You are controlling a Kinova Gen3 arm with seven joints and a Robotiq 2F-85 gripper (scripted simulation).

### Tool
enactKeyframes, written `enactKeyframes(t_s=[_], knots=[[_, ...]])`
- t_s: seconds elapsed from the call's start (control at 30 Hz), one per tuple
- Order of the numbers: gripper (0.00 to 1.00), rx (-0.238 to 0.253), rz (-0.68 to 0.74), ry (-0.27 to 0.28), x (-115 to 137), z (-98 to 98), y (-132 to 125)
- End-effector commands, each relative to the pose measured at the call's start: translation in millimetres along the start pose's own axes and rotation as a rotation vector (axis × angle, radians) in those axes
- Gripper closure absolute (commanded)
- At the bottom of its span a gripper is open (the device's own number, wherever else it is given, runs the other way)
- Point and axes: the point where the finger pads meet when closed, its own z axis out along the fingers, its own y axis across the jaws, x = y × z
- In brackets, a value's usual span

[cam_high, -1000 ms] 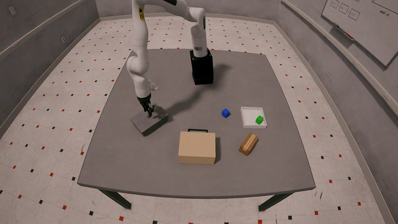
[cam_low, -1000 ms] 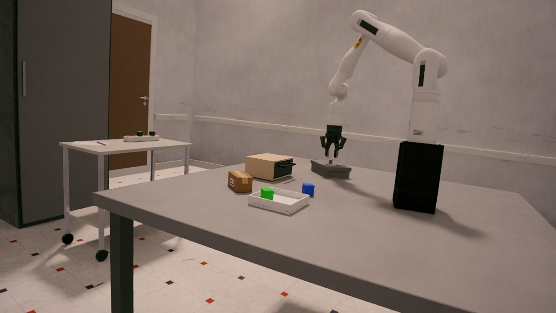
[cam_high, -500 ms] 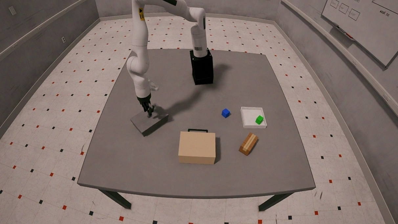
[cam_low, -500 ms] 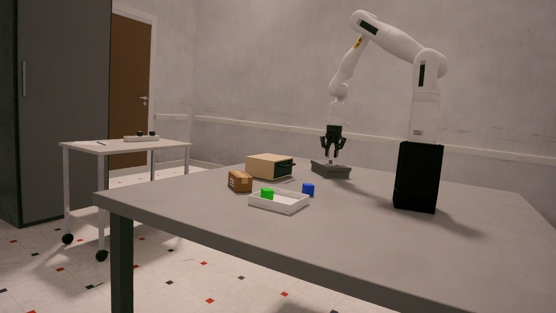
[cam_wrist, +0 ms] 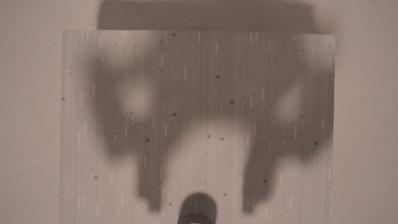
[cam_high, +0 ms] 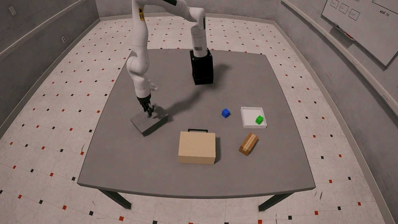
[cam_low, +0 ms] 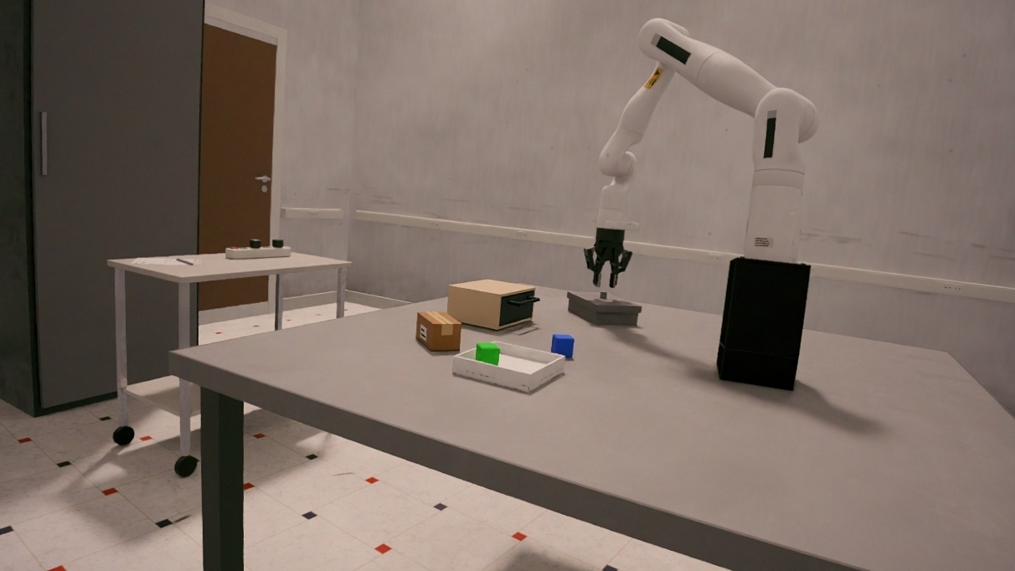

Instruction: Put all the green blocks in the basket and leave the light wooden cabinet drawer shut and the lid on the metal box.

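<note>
One green block (cam_high: 259, 119) (cam_low: 487, 353) is held inside the single white basket (cam_high: 242, 118) (cam_low: 489, 373), at right from above; one blue block (cam_high: 225, 113) (cam_low: 562, 346) is left outside, near it. One metal box (cam_high: 155, 127) (cam_low: 600, 316), far left, is covered by its lid (cam_high: 141, 121) (cam_low: 619, 305) (cam_wrist: 198, 99); its contents are hidden. Above the lid's knob (cam_low: 604, 295) (cam_wrist: 196, 219), the claw (cam_high: 149, 113) (cam_low: 605, 282) is held apart.

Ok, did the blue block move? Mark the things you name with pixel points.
No, the blue block (cam_high: 225, 113) (cam_low: 562, 346) stays in the same place beside the white basket (cam_high: 241, 118) (cam_low: 497, 374).
</note>
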Motion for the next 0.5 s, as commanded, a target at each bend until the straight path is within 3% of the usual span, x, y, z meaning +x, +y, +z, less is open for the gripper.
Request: enactKeyframes(t_s=[0.0,0.47], knots=[[0.52,-0.001,0.0,-0.002,-0.8,-0.7,0.2],[0.52,-0.001,0.0,-0.002,-0.8,2.8,0.2]])
